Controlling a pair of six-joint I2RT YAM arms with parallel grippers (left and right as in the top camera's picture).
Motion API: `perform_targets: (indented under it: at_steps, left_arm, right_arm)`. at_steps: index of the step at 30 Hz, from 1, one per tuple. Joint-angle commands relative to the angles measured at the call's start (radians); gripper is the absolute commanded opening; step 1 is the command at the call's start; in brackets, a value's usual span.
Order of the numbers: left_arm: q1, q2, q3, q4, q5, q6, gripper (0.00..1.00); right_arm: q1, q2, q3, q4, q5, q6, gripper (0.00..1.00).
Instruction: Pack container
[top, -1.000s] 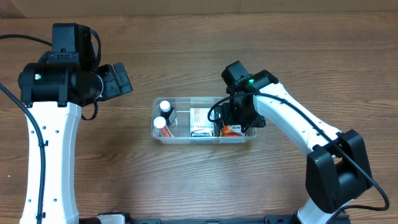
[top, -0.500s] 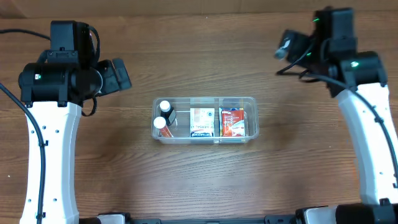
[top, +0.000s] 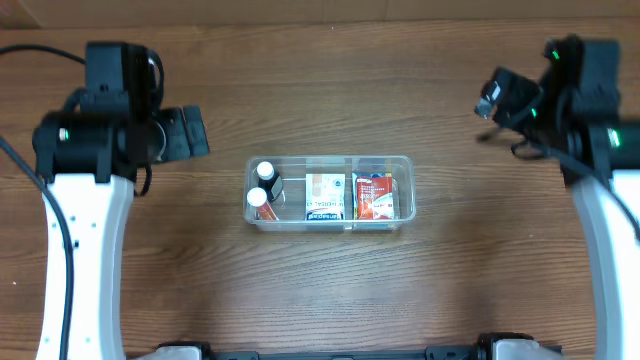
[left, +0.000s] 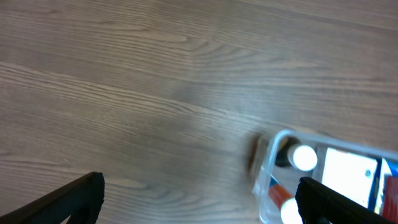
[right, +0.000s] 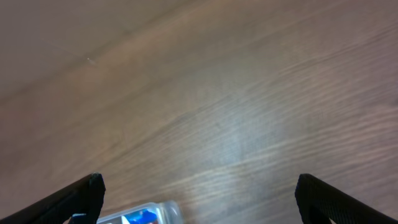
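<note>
The clear container (top: 408, 176) sits at the table's middle. It holds two white-capped bottles (top: 262, 184) at its left end, a white box (top: 325, 197) in the middle and a red box (top: 372, 196) at the right. My left gripper (top: 195, 132) is raised to the container's upper left, open and empty. My right gripper (top: 492, 95) is raised to its upper right, open and empty. The left wrist view shows open fingers (left: 199, 199) and the container's left end (left: 268, 163) with a bottle cap (left: 304, 158). The right wrist view shows open fingers (right: 199, 199) and a container corner (right: 165, 211).
The wooden table (top: 330, 290) surrounds the container. Both white arm bases stand at the front corners, the left one (top: 80, 260) and the right one (top: 610, 270). Nothing else lies on the table.
My right gripper has left the container's right end, where the red box now lies, and has risen to the far right. The left arm has barely shifted.
</note>
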Motion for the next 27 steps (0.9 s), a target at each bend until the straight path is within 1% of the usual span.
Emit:
perform_targets:
  at_steps: [1, 5, 7, 9, 11, 12, 19, 27]
  left_arm:
    - [-0.074, -0.208, -0.164, 0.085, -0.009, 0.044, 1.0]
    - [-0.159, -0.482, -0.457, 0.217, -0.01, 0.018, 1.0]
    - [-0.171, -0.627, -0.587, 0.259, -0.018, -0.059, 1.0]
    - [-0.169, -0.727, -0.669, 0.267, -0.018, -0.096, 1.0]
    - [-0.169, -0.8, -0.73, 0.284, -0.017, -0.096, 1.0]
    - [-0.169, -0.81, -0.741, 0.29, -0.017, -0.095, 1.0]
    - [-0.169, -0.803, -0.751, 0.203, -0.017, -0.095, 1.0]
    - [-0.169, -0.803, -0.751, 0.203, -0.017, -0.095, 1.0]
  right_arm:
    - [0.03, -0.244, -0.182, 0.046, 0.025, 0.001, 1.0]
    - [0.095, -0.47, -0.453, 0.064, 0.025, 0.0, 1.0]
    - [0.127, -0.57, -0.566, 0.05, 0.024, 0.002, 1.0]
    - [0.134, -0.624, -0.609, 0.024, 0.024, 0.002, 1.0]
    - [0.134, -0.647, -0.617, -0.014, 0.024, 0.002, 1.0]
    - [0.134, -0.647, -0.617, -0.017, 0.024, 0.002, 1.0]
    - [0.134, -0.642, -0.617, -0.016, 0.024, 0.002, 1.0]
    - [0.134, -0.642, -0.617, -0.016, 0.024, 0.002, 1.0]
